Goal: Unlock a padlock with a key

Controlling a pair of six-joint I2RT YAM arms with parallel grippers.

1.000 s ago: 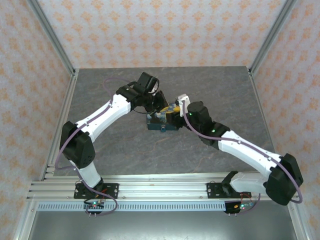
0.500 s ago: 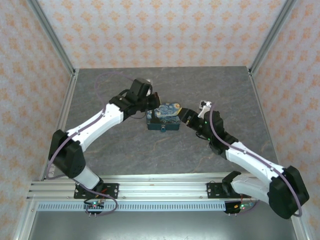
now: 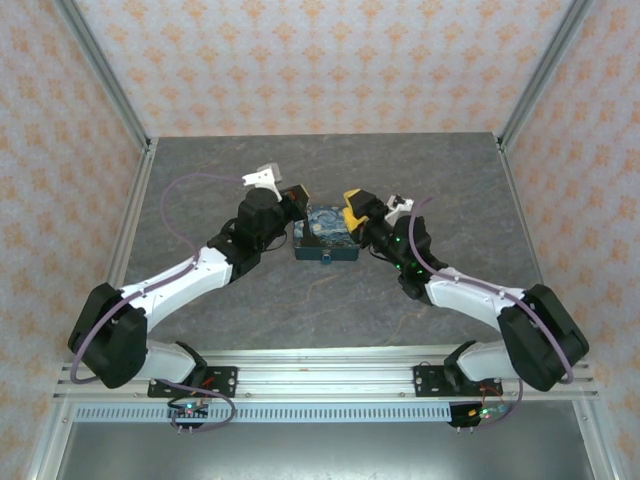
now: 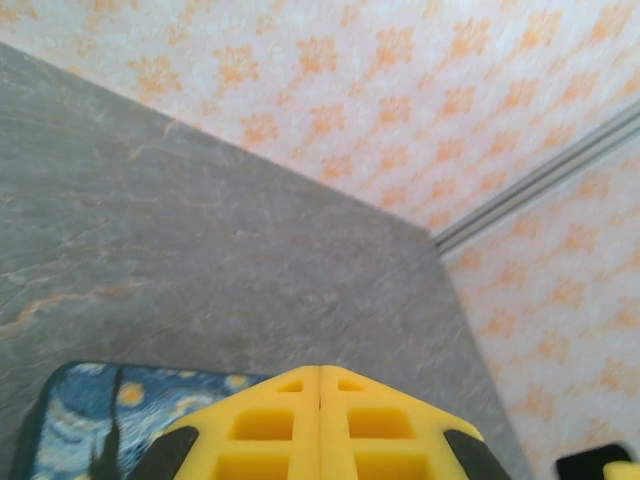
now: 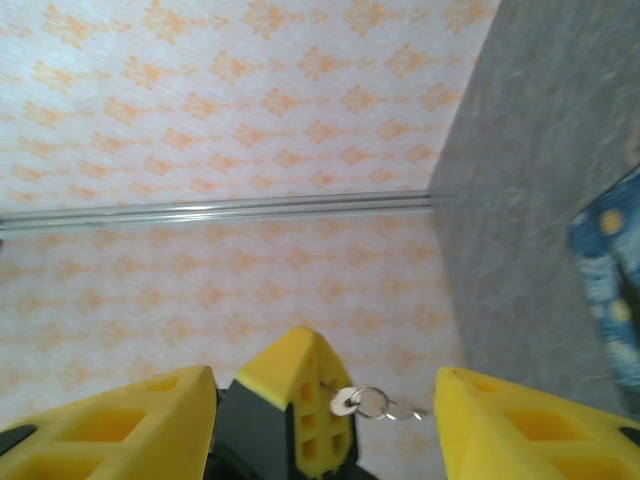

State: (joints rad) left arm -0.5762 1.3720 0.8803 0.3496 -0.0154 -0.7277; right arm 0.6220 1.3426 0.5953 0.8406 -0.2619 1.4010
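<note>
The dark-blue swirl box (image 3: 328, 228) sits mid-table, with the tiny blue padlock (image 3: 326, 257) on its near side. My left gripper (image 3: 296, 200) hovers by the box's left end, its yellow fingers (image 4: 320, 400) pressed together. In the right wrist view those shut left fingers (image 5: 290, 375) stand ahead of my right gripper (image 5: 322, 372), and the small silvery key (image 5: 346, 402) juts from them with its ring (image 5: 370, 402) dangling. My right gripper (image 3: 352, 208) hangs over the box's right end, its fingers wide apart and touching nothing. The box's corner (image 5: 612, 270) is at the right.
Patterned walls and aluminium posts (image 3: 105, 75) enclose the grey table (image 3: 440, 170) on three sides. A slotted metal rail (image 3: 320, 375) runs along the near edge by the arm bases. Bare tabletop (image 4: 200, 230) stretches beyond the box toward the back wall.
Both grippers have moved from their meeting point over the box, the left to the left and the right a little toward the back wall. The right gripper's fingers have spread wider.
</note>
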